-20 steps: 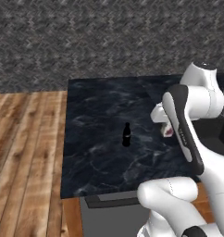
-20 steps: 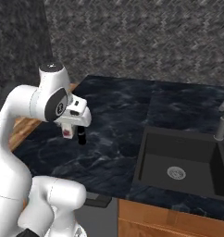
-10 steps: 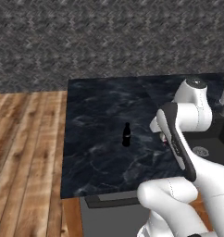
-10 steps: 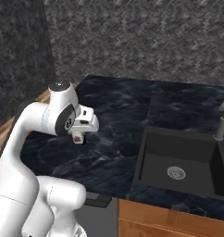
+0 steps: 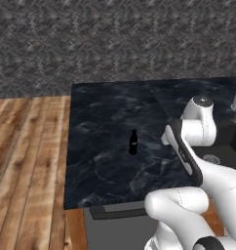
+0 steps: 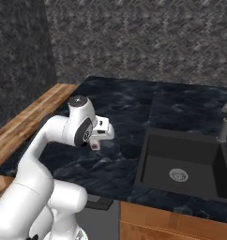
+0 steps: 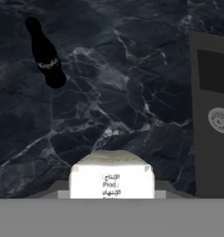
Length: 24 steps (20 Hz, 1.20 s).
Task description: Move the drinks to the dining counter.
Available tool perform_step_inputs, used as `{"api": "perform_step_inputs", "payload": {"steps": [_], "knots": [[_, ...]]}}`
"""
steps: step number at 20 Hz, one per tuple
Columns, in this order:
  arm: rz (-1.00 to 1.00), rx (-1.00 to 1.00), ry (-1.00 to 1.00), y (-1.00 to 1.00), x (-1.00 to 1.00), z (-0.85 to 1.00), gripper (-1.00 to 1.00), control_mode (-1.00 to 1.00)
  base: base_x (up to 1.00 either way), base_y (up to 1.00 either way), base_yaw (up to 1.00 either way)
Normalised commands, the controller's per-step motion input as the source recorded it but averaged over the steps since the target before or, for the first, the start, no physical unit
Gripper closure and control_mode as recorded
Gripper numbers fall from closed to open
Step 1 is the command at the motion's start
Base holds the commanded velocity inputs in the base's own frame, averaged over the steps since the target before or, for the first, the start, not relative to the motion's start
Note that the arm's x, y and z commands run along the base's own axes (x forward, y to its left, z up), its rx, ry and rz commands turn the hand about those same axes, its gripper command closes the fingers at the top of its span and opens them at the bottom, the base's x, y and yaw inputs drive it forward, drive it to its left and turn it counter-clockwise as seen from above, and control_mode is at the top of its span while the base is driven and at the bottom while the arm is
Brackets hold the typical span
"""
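The small dark bottle point(image 5: 133, 142) stands upright on the black marble dining counter point(image 5: 100, 122), near its middle. From the hand it appears up and to the left point(image 7: 45, 55), well apart from the fingers. My gripper point(image 6: 98, 140) hangs over the counter point(image 6: 120, 103) left of the sink, shut on the white carton point(image 6: 95, 146) with its red mark. The hand view has that carton point(image 7: 111, 173) between the two finger tips of the gripper point(image 7: 111, 190), printed face up, above the slab point(image 7: 132, 92). In the left base view the arm's own links hide the hand.
A black sink point(image 6: 181, 164) with a drain is sunk into the counter's right part, and a grey faucet point(image 6: 225, 121) rises beside it. The sink's edge point(image 7: 211, 106) lies to the right of the hand. Wooden floor point(image 5: 27, 161) borders the counter's left edge.
The arm has folded in and swung the hand with the carton lower and toward the sink side. The carton stays in the grip. The bottle has not moved.
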Motion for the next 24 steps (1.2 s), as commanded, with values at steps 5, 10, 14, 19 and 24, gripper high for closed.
{"api": "perform_step_inputs", "payload": {"steps": [5, 10, 14, 19, 24], "knots": [[0.00, 0.00, 0.02, -0.15, 0.35, -0.18, 1.00, -1.00, 0.00, 0.00, 0.00], [0.00, 0.00, 0.01, 0.00, 0.30, -0.20, 1.00, -1.00, 0.00, 0.00, 0.00], [0.00, 0.05, 0.05, -0.01, 0.28, -0.35, 1.00, -1.00, 0.00, 0.00, 0.00], [0.00, 0.07, 0.05, -0.09, 0.11, -0.39, 1.00, -1.00, 0.00, 0.00, 0.00], [0.00, 0.03, 0.01, -0.01, 0.12, -0.34, 1.00, -1.00, 0.00, 0.00, 0.00]]}}
